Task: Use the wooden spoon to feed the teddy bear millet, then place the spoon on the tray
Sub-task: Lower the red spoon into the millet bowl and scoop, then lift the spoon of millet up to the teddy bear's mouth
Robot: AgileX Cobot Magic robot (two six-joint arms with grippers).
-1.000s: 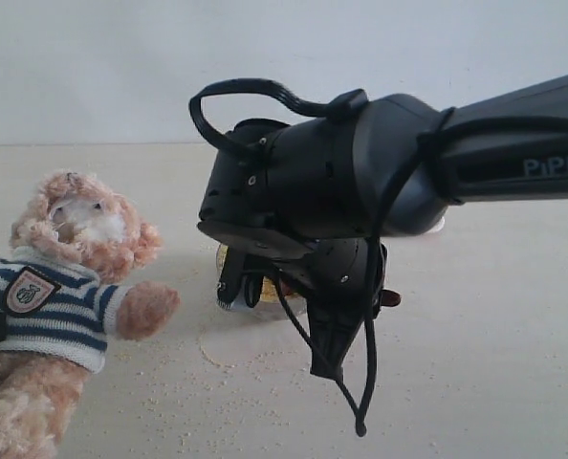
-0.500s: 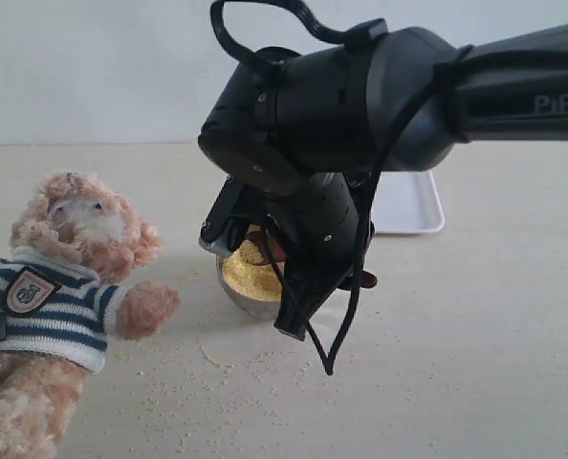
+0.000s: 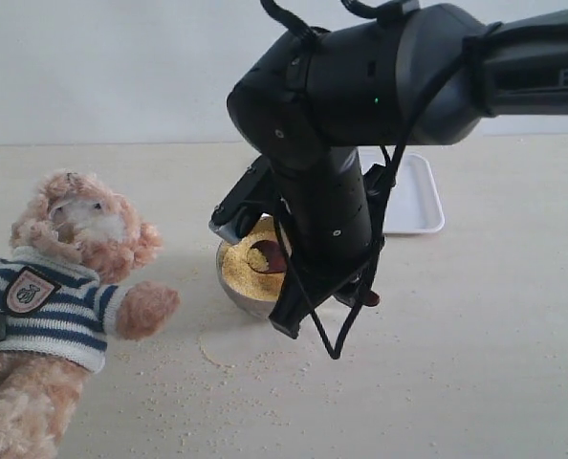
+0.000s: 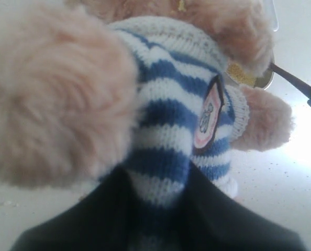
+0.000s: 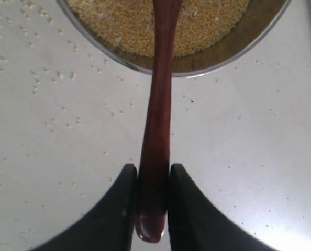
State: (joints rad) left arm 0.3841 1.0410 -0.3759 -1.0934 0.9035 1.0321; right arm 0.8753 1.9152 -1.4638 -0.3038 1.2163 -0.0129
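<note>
Two grips: right gripper [image 5: 153, 180] clamped on wooden spoon [image 5: 158, 104] handle end; left gripper [image 4: 158, 185] clenched round teddy bear [image 3: 69, 277] torso.
Spoon axis: straight ahead of right jaws, tip in millet [image 5: 124, 21].
Bear: beyond spoon tip, well apart.

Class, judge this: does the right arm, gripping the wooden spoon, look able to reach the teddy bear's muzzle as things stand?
Probably yes. The right gripper clamps the wooden spoon over the millet, and only open table lies between the steel bowl and the teddy bear.
</note>
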